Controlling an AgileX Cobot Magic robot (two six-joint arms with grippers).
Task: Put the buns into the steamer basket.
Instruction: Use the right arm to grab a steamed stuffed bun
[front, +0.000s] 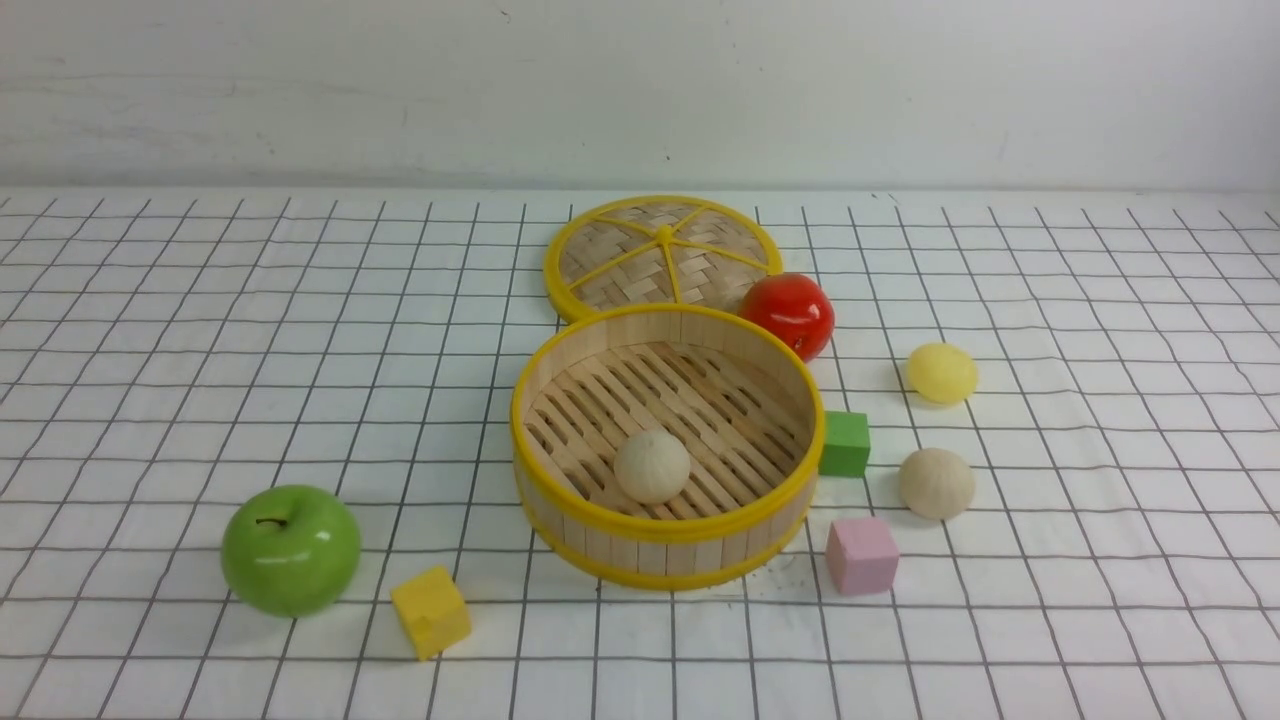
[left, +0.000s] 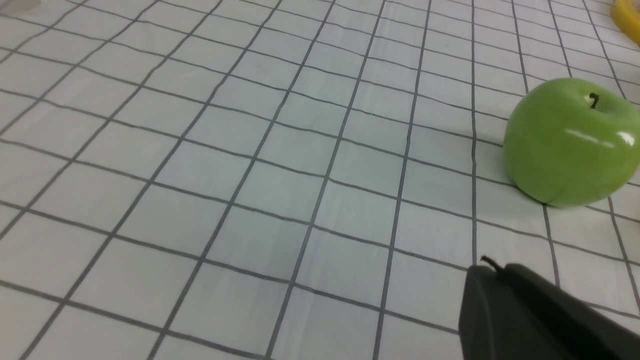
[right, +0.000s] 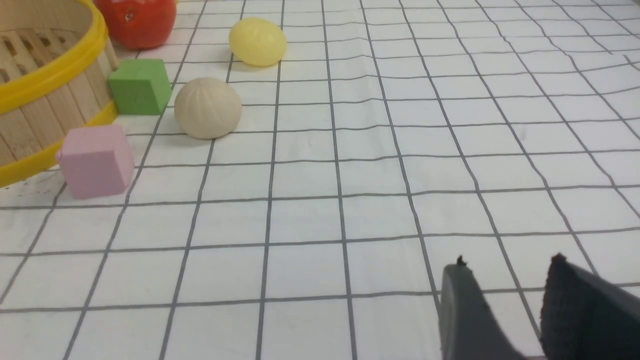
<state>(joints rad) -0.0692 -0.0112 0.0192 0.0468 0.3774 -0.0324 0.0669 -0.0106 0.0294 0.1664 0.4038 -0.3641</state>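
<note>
The steamer basket stands at the table's middle, with one beige bun on its slatted floor. A second beige bun and the pale yellow bun lie on the cloth to its right; both also show in the right wrist view, beige and yellow, beside the basket wall. Neither gripper shows in the front view. My right gripper is open and empty, well short of the buns. My left gripper is shut and empty, near the green apple.
The woven lid lies behind the basket, with a red apple at its right. A green cube and a pink cube sit by the basket's right side. A green apple and a yellow cube are at front left.
</note>
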